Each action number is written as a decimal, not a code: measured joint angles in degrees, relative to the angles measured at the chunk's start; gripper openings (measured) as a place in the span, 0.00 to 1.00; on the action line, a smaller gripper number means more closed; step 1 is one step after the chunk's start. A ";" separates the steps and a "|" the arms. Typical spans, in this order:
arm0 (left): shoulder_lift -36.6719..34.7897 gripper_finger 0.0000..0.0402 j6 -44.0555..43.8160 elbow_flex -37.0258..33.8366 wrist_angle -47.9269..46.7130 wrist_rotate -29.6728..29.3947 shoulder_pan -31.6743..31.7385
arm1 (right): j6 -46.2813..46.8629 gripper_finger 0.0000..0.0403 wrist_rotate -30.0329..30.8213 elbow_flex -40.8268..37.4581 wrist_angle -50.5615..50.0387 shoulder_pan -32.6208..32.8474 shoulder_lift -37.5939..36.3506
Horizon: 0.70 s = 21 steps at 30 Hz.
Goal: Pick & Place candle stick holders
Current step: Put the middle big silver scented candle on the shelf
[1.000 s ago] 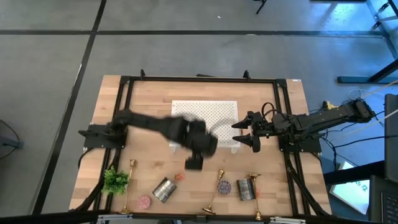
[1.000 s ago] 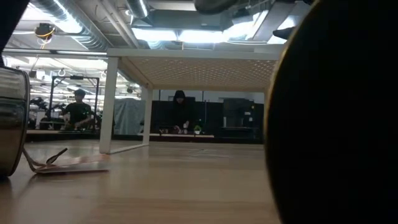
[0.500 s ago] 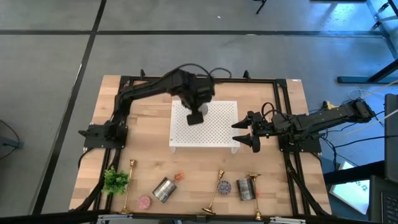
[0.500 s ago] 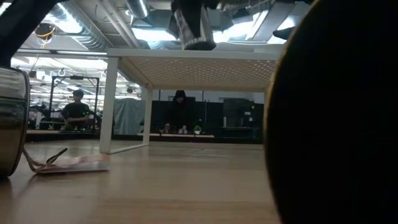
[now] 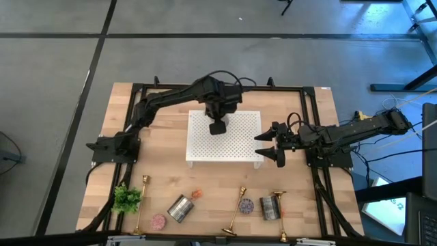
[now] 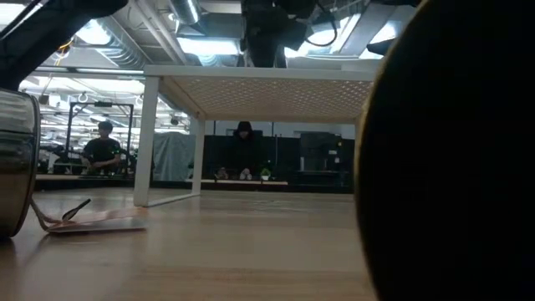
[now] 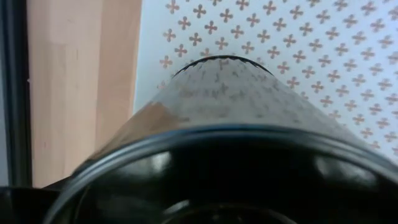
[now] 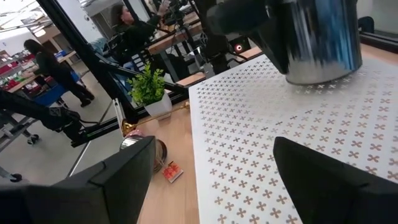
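Note:
My left gripper (image 5: pixel 218 126) is over the white perforated shelf (image 5: pixel 239 147), shut on a silver tin (image 8: pixel 317 43), which fills the left wrist view (image 7: pixel 217 99). My right gripper (image 5: pixel 270 144) is open and empty at the shelf's right edge. Three gold candle stick holders show near the table's front edge: one at the left (image 5: pixel 141 203), one in the middle (image 5: pixel 235 210), one at the right (image 5: pixel 280 213). No gripper touches them. My left gripper holds the silver tin by its upper part (image 8: pixel 283 25); the gripper body hides the fingers there. The tin hangs nearly upright, its bottom (image 8: pixel 323 74) close over the shelf top. Whether it touches the shelf I cannot tell.
Two more silver tins (image 5: pixel 181 207) (image 5: pixel 268 207), small pink candles (image 5: pixel 158 221) (image 5: pixel 246 203) and a small green plant (image 5: pixel 126 198) stand along the front edge. In the low view a tin (image 6: pixel 17 163) and a big dark shape (image 6: pixel 451 159) fill the sides.
My left gripper has sunk a little and gone from in front of the shelf toward the far edge, carrying the tin over the shelf top; in the last half second it has shifted only a little further. My right arm has kept still.

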 joint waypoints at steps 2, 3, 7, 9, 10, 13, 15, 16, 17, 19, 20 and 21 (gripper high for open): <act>0.29 0.88 0.20 0.00 0.00 -0.04 0.02 | 0.00 0.81 -0.02 0.00 -0.02 0.00 0.00; 0.29 0.88 0.20 -0.02 0.01 -0.04 0.01 | 0.00 0.81 -0.02 0.00 -0.02 0.00 0.00; 0.18 0.88 0.18 -0.02 0.16 -0.02 0.11 | 0.00 0.81 -0.02 0.00 -0.67 0.00 0.00; 0.18 0.88 0.23 -0.02 0.16 -0.08 0.13 | 0.00 0.81 -0.02 0.00 -0.84 0.00 0.00; 0.18 0.88 0.39 0.00 0.22 -0.09 0.13 | 0.00 0.81 -0.02 0.00 -0.87 0.00 0.00; 0.18 0.88 0.42 -0.01 0.99 -0.40 0.13 | 0.00 0.81 -0.02 0.00 -0.87 0.00 0.00; 0.18 0.88 0.33 0.00 1.85 -0.46 0.12 | -0.01 0.81 -0.02 0.00 -0.87 0.00 0.00; 0.18 0.88 0.19 0.00 1.78 -0.44 0.09 | 0.00 0.81 -0.02 0.00 -0.87 0.00 0.00; 0.18 0.89 0.15 -0.02 1.57 -0.44 0.03 | -0.02 0.81 -0.02 0.00 -0.87 0.00 0.00; 0.18 0.94 0.11 0.00 1.55 -0.44 -0.02 | -0.02 0.81 -0.02 0.00 -0.87 0.00 0.00; 0.18 0.96 0.07 -0.01 1.55 -0.44 -0.07 | -0.02 0.81 -0.02 0.00 -0.87 0.00 0.00; 0.18 0.96 0.07 0.00 1.62 -0.44 -0.11 | -0.02 0.81 -0.02 0.00 -0.88 0.00 0.00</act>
